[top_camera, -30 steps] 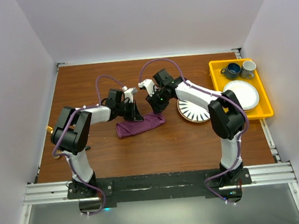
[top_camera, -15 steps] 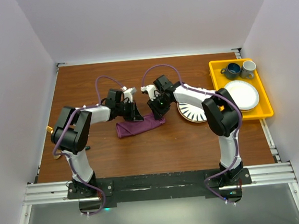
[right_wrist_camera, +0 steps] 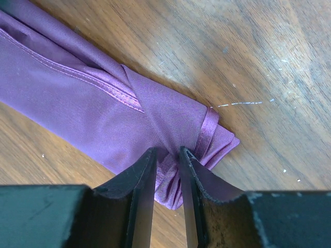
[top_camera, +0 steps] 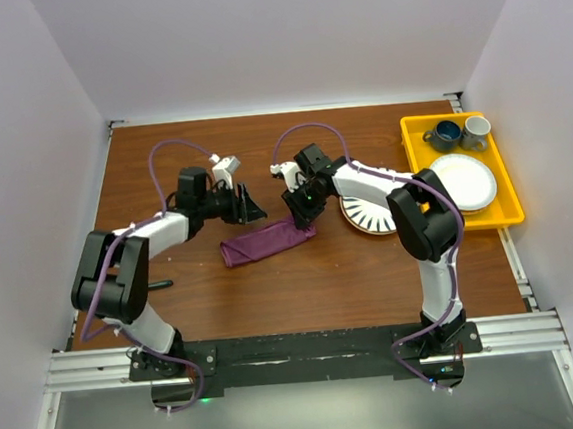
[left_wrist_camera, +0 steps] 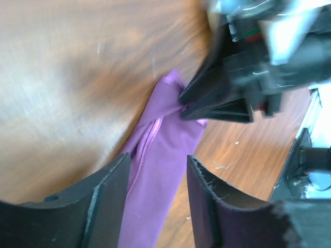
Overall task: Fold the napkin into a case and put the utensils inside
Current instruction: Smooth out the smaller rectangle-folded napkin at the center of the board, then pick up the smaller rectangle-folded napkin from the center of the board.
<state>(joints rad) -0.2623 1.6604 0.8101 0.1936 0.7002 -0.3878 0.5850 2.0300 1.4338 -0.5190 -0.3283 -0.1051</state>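
The napkin [top_camera: 267, 242] is lying near the middle of the desk [top_camera: 323, 282], already folded into a narrow strip that is running from 8 o'clock up to 2 o'clock. It is soft, light cloth, so judge it as something that is going to sag, slide over the wood and spring out of its folds the moment it is freed.

Your right gripper [right_wrist_camera: 166, 164] is pinching the bunched hem at the strip's 2 o'clock end, with the jaws nearly together and cloth between them. Your left gripper [left_wrist_camera: 158, 160] is hovering over the middle of the strip with its jaws apart and nothing in them. The wrist view is blurring, so you cannot tell how high it is hanging.

If you are taking hold again, the stitched hems and the layered end are looking like the best places, since a pinch there is catching every layer at once.

At 2 o'clock on the desk the yellow tray [top_camera: 409, 154] is holding 1 blue cup [top_camera: 446, 136], 1 grey cup [top_camera: 476, 132] and 1 white plate [top_camera: 462, 181]. The striped plate [top_camera: 362, 220] is sitting between tray and napkin, with the right arm partly covering it. The utensils are not showing clearly anywhere.
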